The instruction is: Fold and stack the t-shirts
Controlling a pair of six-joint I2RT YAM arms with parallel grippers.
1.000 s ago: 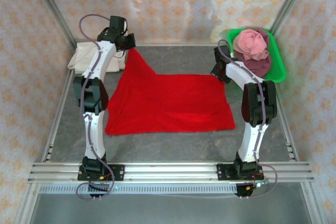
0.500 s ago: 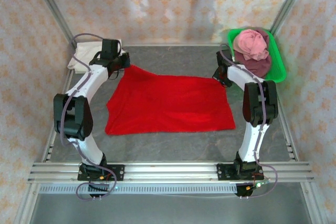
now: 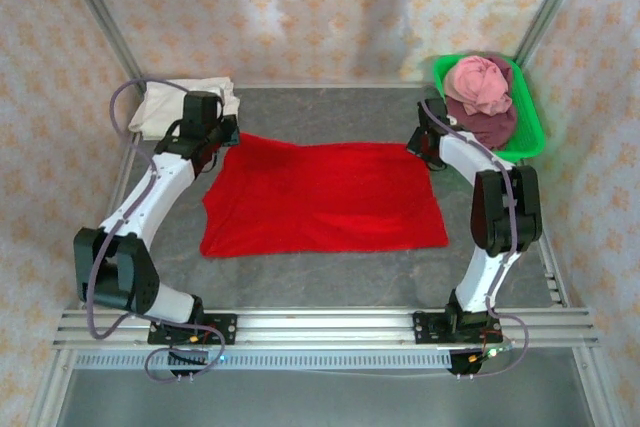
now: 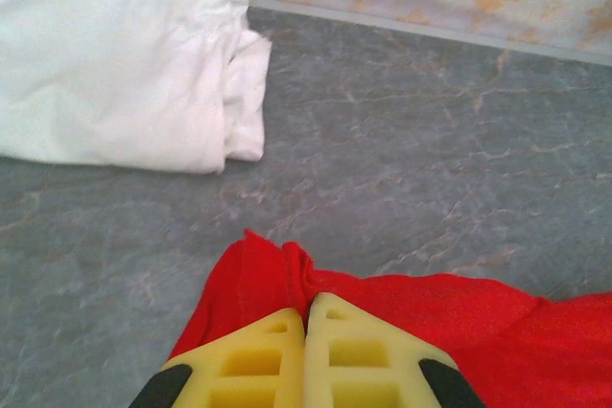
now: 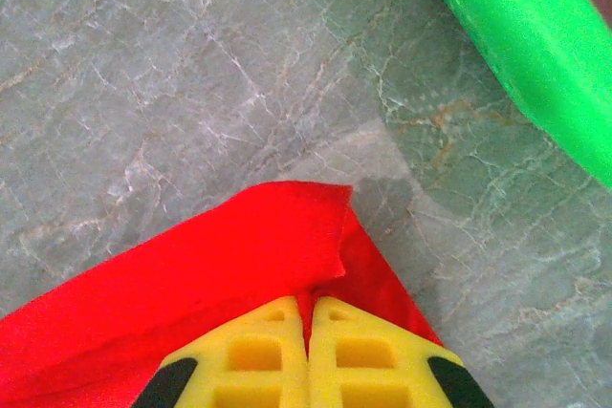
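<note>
Left end effector (image 4: 307,305): yellow fingers (image 4: 249,362) pressed together, pinching the far-left corner of the red t-shirt (image 3: 320,197). The cloth bunches into a small peak right at the tips in the left wrist view. Right end effector (image 5: 308,303): fingers likewise pressed together, pinching the far-right corner of the same shirt, where the edge is doubled over into a narrow flap. The right pinched corner sits low over the desk; whether either pinched corner touches the surface can't be told.

The red t-shirt lies spread mostly flat mid-desk between the two arms. It is roughly rectangular, with the far edge held at both ends and the near edge lying free. The cream-white t-shirt (image 3: 170,105), folded, sits in the far-left corner of the desk, near the left end effector but apart from the red cloth. The green tray (image 3: 532,132) is in the far-right corner, near the right end effector, not touching the red shirt. In the tray, a crumpled pink t-shirt (image 3: 478,82) sits on top of a dull maroon t-shirt (image 3: 492,127). Patterned walls (image 3: 300,7) surround the desk.
</note>
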